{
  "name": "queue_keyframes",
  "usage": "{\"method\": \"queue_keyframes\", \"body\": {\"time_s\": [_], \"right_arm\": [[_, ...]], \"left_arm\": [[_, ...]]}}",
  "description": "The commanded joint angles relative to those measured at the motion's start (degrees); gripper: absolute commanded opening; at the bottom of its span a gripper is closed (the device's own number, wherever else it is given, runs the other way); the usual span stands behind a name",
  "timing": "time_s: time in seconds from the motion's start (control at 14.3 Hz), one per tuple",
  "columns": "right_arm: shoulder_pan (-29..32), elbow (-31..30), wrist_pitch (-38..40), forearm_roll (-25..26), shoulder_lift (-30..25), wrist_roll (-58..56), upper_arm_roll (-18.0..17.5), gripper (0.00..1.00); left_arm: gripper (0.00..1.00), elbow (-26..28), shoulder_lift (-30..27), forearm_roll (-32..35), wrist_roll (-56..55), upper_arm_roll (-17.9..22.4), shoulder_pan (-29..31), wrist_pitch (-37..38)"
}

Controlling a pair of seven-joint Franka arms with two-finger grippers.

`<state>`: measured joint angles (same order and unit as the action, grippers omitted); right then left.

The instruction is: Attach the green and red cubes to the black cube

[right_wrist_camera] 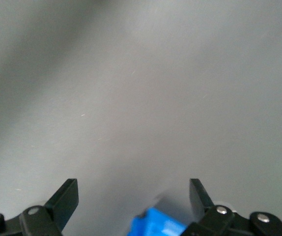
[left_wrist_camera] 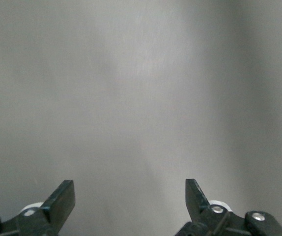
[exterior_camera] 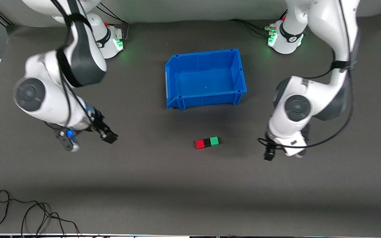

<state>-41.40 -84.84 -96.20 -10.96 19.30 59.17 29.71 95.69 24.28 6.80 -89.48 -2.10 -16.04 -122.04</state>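
The red cube (exterior_camera: 199,144), the black cube (exterior_camera: 207,142) and the green cube (exterior_camera: 214,141) lie touching in one row on the grey mat, black in the middle, nearer to the front camera than the blue bin. My left gripper (exterior_camera: 269,155) hangs over the mat beside the row, toward the left arm's end of the table. In its wrist view the left gripper (left_wrist_camera: 130,189) is open over bare mat. My right gripper (exterior_camera: 109,137) hovers toward the right arm's end, apart from the cubes. In its wrist view the right gripper (right_wrist_camera: 133,187) is open and holds nothing.
The blue bin (exterior_camera: 174,67) stands in the middle of the table between the two bases, with nothing in it. A black cable (exterior_camera: 28,211) loops on the mat at the front corner toward the right arm's end. A blue shape (right_wrist_camera: 155,225) shows at the right wrist view's edge.
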Motion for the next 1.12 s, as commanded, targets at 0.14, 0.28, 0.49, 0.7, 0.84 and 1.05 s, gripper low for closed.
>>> {"method": "queue_keyframes", "body": {"time_s": [0.14,0.28,0.49,0.7,0.84,1.05], "right_arm": [[3.9,-5.1,2.3,6.7,-10.7,-15.3,-1.1,1.00],[8.0,-5.2,2.9,8.1,-13.0,-23.0,-2.4,1.00],[20.0,-5.1,3.1,12.5,-16.1,-36.0,-11.5,1.00],[31.4,-4.8,3.2,12.6,-17.4,-47.5,-19.8,1.00],[39.3,-4.6,3.1,12.4,-18.1,-52.6,-26.2,1.00],[45.2,-4.0,3.0,12.1,-18.1,-58.3,-31.1,1.00]], "left_arm": [[1.00,2.3,-6.8,1.7,30.2,-0.1,6.9,7.8],[1.00,2.4,-9.1,1.7,39.2,-0.3,10.7,10.4],[1.00,2.3,-12.3,1.4,52.2,-0.3,15.8,16.5],[1.00,2.2,-15.7,-1.4,67.7,-0.3,21.4,21.6],[1.00,1.8,-17.9,-1.8,72.3,-0.3,22.0,24.7],[1.00,1.0,-19.3,-2.8,72.4,-0.5,21.8,26.3]]}}
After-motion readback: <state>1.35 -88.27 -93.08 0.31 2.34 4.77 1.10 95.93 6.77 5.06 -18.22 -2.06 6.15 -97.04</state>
